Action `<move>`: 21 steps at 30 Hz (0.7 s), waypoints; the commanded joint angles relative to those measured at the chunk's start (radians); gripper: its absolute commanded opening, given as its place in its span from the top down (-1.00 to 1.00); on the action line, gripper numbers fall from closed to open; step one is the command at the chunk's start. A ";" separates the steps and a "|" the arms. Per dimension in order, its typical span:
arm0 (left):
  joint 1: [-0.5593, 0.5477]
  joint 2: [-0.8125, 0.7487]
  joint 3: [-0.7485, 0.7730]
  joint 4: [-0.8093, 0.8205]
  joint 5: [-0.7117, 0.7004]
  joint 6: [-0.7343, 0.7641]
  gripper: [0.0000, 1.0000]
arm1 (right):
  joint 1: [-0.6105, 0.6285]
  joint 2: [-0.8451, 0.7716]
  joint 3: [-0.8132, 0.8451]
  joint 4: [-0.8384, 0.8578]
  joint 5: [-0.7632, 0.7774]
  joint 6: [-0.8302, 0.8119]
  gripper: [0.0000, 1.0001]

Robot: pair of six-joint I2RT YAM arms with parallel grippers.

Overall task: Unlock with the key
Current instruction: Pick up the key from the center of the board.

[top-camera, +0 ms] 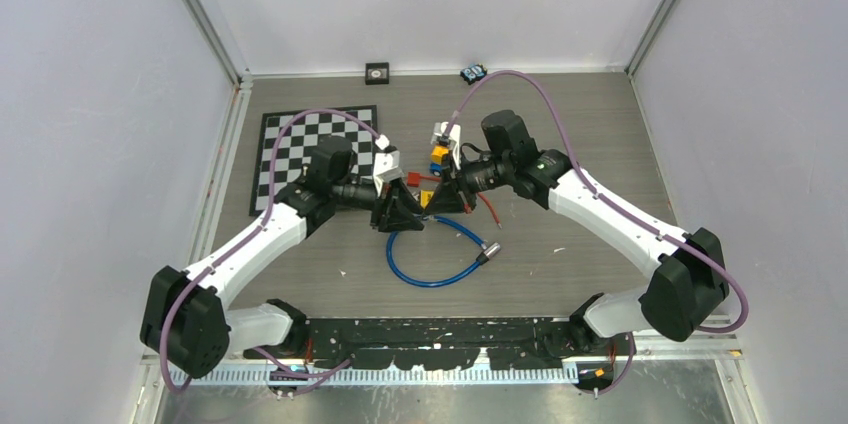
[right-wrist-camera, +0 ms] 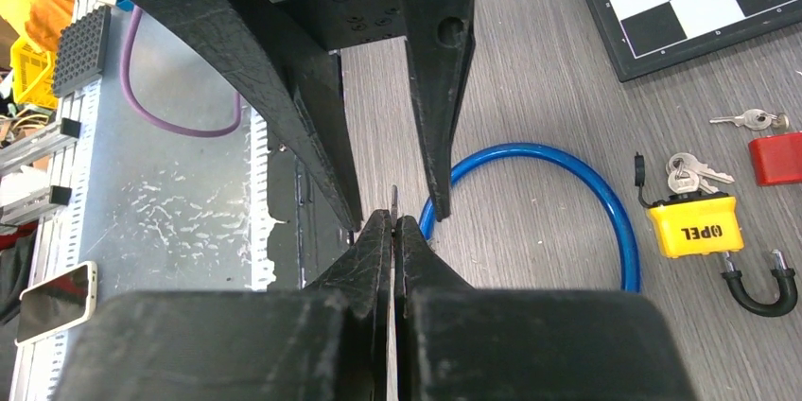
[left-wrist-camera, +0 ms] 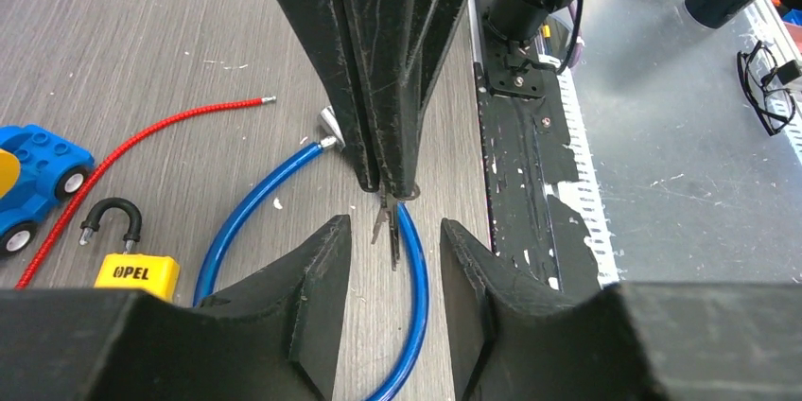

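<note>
My right gripper (top-camera: 432,206) is shut on a small bunch of keys (left-wrist-camera: 388,226) and holds it above the table; in the right wrist view only a thin key tip (right-wrist-camera: 393,198) shows beyond the pressed fingertips. My left gripper (left-wrist-camera: 394,228) is open, its fingers (right-wrist-camera: 430,89) on either side of the hanging keys without touching them. A yellow OPEL padlock (left-wrist-camera: 137,273) with a black shackle lies beyond a blue cable lock loop (left-wrist-camera: 416,297). In the right wrist view the padlock (right-wrist-camera: 695,226) has other keys at its top.
A red padlock (right-wrist-camera: 775,157) with a key lies beyond the yellow one. A blue toy car (left-wrist-camera: 33,174) and a red cord (left-wrist-camera: 161,127) are close by. A chessboard (top-camera: 310,149) lies at the back left. The black mounting rail (top-camera: 450,334) runs along the near edge.
</note>
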 commanded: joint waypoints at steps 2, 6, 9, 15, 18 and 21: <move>0.003 0.030 0.026 0.076 0.000 -0.036 0.21 | -0.005 -0.032 0.002 0.064 -0.034 0.032 0.99; 0.003 0.039 0.028 0.074 0.002 -0.039 0.45 | -0.009 -0.041 -0.004 0.068 -0.034 0.034 0.99; 0.003 0.031 0.019 0.072 -0.001 -0.031 0.64 | -0.010 -0.044 -0.012 0.074 -0.034 0.036 0.99; 0.003 0.020 0.028 0.034 -0.027 -0.023 1.00 | -0.017 -0.052 -0.029 0.082 -0.024 0.030 0.81; -0.006 0.011 0.086 -0.144 -0.100 0.077 1.00 | -0.026 -0.070 -0.025 0.049 0.009 -0.006 0.33; -0.026 0.013 0.148 -0.309 -0.163 0.171 1.00 | -0.026 -0.083 0.006 -0.017 0.037 -0.059 -0.02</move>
